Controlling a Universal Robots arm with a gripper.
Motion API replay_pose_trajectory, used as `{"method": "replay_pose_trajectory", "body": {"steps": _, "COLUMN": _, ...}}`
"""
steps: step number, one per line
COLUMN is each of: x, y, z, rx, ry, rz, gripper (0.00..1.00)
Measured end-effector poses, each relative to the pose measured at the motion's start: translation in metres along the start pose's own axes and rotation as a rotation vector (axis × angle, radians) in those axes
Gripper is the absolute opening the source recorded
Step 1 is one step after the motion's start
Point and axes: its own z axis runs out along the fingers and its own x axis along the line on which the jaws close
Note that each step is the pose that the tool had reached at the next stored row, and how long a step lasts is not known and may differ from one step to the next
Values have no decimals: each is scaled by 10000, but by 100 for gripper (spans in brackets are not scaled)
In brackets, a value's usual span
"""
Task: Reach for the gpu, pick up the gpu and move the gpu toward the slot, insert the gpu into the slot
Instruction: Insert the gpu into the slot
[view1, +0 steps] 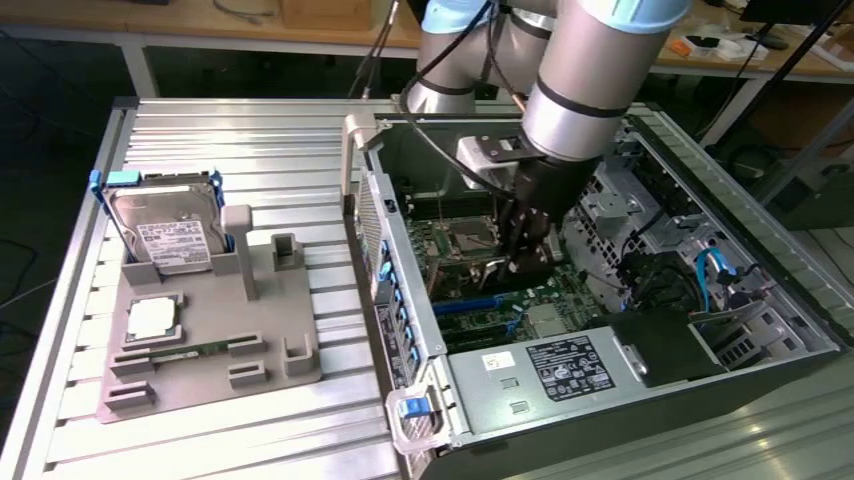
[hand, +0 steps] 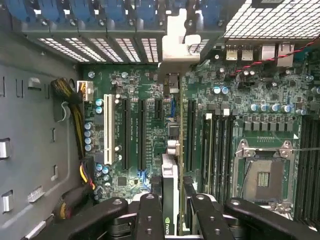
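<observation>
While the gripper (hand: 172, 202) clamps the gpu (hand: 169, 180) edge-on between its fingers, the card hangs directly under the wrist, low over the motherboard (hand: 132, 82); if it is askew to the slot (view1: 465, 303), its edge could jam beside the socket, or its bracket could snag the rear wall (hand: 100, 47)

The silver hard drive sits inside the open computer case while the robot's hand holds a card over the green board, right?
Not inside: the exterior view shows the hard drive standing on a grey rack outside the computer case, on that view's left. The hand does hold a card over the green board.
</observation>
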Motion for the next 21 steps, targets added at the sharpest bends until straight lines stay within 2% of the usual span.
{"method": "replay_pose_trajectory", "body": {"steps": 1, "x": -32, "y": 90, "z": 59, "rx": 158, "ry": 1, "rz": -30, "gripper": 27}}
{"method": "replay_pose_trajectory", "body": {"steps": 2, "x": -39, "y": 199, "z": 86, "rx": 217, "ry": 5, "rz": -28, "gripper": 27}}
{"method": "replay_pose_trajectory", "body": {"steps": 3, "x": -39, "y": 220, "z": 86, "rx": 213, "ry": -39, "rz": -28, "gripper": 27}}
{"method": "replay_pose_trajectory", "body": {"steps": 4, "x": -41, "y": 274, "z": 97, "rx": 212, "ry": -55, "rz": -27, "gripper": 27}}
{"method": "replay_pose_trajectory", "body": {"steps": 11, "x": -42, "y": 314, "z": 106, "rx": 212, "ry": -54, "rz": -28, "gripper": 27}}
{"method": "replay_pose_trajectory", "body": {"steps": 12, "x": -41, "y": 315, "z": 106, "rx": 203, "ry": -60, "rz": -27, "gripper": 27}}
{"method": "replay_pose_trajectory", "body": {"steps": 15, "x": -36, "y": 313, "z": 107, "rx": 121, "ry": -126, "rz": -28, "gripper": 27}}
{"method": "replay_pose_trajectory", "body": {"steps": 20, "x": -19, "y": 304, "z": 110, "rx": -110, "ry": -222, "rz": -14, "gripper": 27}}
{"method": "replay_pose_trajectory", "body": {"steps": 21, "x": -17, "y": 305, "z": 111, "rx": -115, "ry": -221, "rz": -10, "gripper": 27}}
